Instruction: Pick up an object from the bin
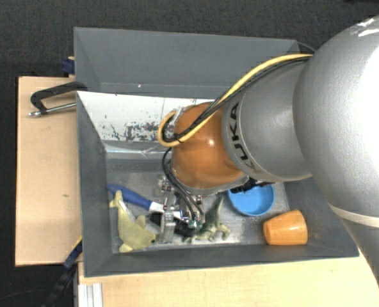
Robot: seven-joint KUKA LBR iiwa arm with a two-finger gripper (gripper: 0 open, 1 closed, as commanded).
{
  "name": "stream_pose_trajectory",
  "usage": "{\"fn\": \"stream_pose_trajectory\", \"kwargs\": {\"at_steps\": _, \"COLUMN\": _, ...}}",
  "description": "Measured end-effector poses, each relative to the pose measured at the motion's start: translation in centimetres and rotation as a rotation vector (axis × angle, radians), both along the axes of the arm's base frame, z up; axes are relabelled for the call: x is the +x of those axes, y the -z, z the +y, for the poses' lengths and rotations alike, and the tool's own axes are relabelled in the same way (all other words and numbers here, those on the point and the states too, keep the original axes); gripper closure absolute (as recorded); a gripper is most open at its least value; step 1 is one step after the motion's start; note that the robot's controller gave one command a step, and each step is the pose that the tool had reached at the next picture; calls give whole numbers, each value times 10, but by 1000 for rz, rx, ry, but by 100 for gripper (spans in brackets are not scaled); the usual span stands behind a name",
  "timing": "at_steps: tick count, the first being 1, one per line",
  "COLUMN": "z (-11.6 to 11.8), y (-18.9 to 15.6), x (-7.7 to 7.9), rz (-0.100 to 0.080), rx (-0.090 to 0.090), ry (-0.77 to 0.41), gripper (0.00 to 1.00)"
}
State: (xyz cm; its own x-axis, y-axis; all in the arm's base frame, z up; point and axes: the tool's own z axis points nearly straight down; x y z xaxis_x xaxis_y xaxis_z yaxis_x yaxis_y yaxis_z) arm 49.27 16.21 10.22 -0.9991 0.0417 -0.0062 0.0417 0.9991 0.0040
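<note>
My gripper is down at the bin floor, near the front wall and left of the middle. Just left of it lies a blue-handled tool with a white end, whose white tip reaches the gripper. In front of that, at the front left, rests a pale yellow-green floppy piece. A small green and dark thing lies right of the gripper, partly hidden by it.
A blue round dish sits under the arm's orange cover at centre right. An orange cup-shaped block lies at the front right. The big grey arm covers the bin's right side.
</note>
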Motion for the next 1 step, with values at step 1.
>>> {"fn": "stream_pose_trajectory", "kwargs": {"at_steps": 1, "z": -12, "y": -9, "x": 3, "rz": 2, "rx": -1, "ry": 98, "gripper": 0}}
